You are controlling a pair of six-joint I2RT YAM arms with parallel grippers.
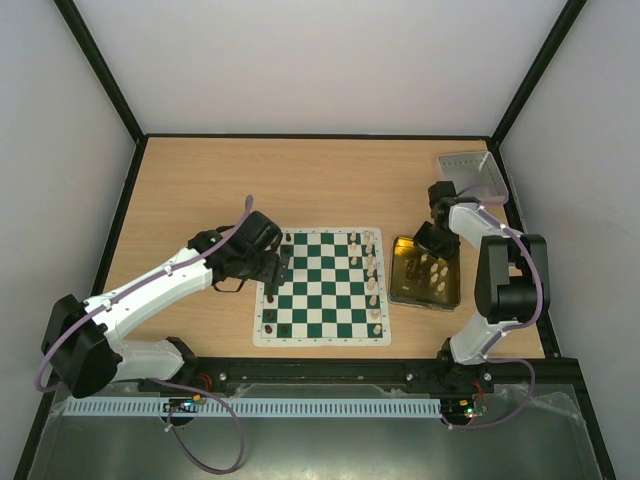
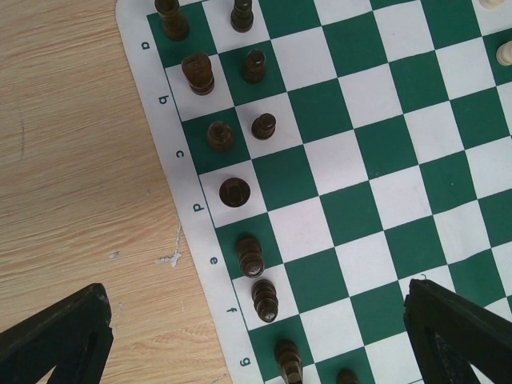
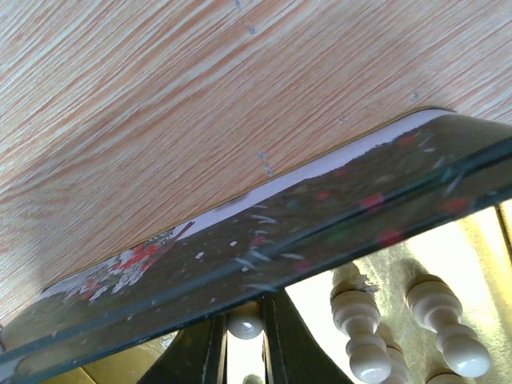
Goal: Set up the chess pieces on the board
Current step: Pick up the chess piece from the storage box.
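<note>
The green and white board (image 1: 322,287) lies mid-table. Black pieces (image 2: 234,192) stand along its left files, cream ones (image 1: 372,270) along its right side. My left gripper (image 2: 256,336) hovers open over the board's left edge (image 1: 272,262), its fingertips (image 2: 60,332) wide apart and holding nothing. My right gripper (image 3: 244,332) is down inside the yellow tray (image 1: 400,285), shut on a cream-white piece (image 3: 245,324) by its round head. More cream pieces (image 3: 360,328) lie beside it in the tray.
A small grey tray (image 1: 470,172) stands at the back right corner. The yellow tray's dark rim (image 3: 264,240) crosses the right wrist view just above the fingers. Bare wood table (image 1: 200,180) lies left and behind the board.
</note>
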